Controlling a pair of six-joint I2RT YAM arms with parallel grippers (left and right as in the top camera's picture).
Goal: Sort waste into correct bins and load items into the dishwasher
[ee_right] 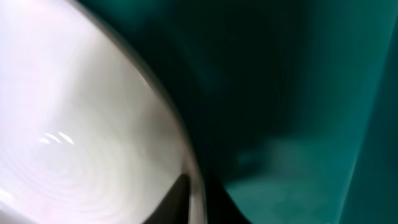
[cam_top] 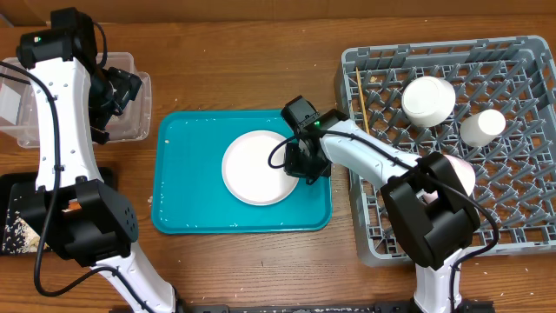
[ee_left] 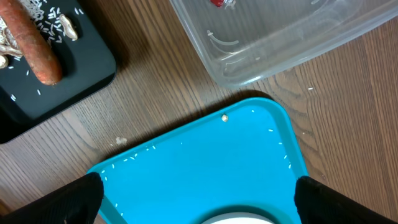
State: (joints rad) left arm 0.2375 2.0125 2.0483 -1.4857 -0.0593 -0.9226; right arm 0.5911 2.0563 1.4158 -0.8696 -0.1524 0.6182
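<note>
Teal tray [cam_top: 187, 209] sits mid-frame in the overhead view on the wooden table [cam_top: 243, 43], and the white plate [cam_top: 252, 169] lies flat on its right half. The right gripper [cam_top: 304, 163] is down low at the plate's right rim. Its wrist view is a blurred close-up, white plate on the left and teal on the right, with a dark finger tip at the bottom edge. I cannot tell whether the jaws are parted or pinching the rim.

A grey rack [cam_top: 521, 217] fills the right side of the overhead frame, just beside the teal tray. The bowl [cam_top: 428, 98] stands in its upper part, with the cup [cam_top: 482, 127] to the lower right of it, and the chopsticks [cam_top: 361, 103] lie along its left edge.

At upper left, the left gripper [cam_top: 122, 91] hovers above the right end of the clear tub [cam_top: 135, 130]. Its wrist view shows both fingers [ee_left: 78, 199] spread wide at the bottom corners, holding nothing. At the top of that view, the red wrapper [ee_left: 217, 3] lies in the tub. The black tray [ee_left: 81, 68], at upper left there, holds the orange stick [ee_left: 40, 53] and white scraps [ee_left: 53, 22]. A corner of the teal tray, dotted with white specks, lies between the fingers
</note>
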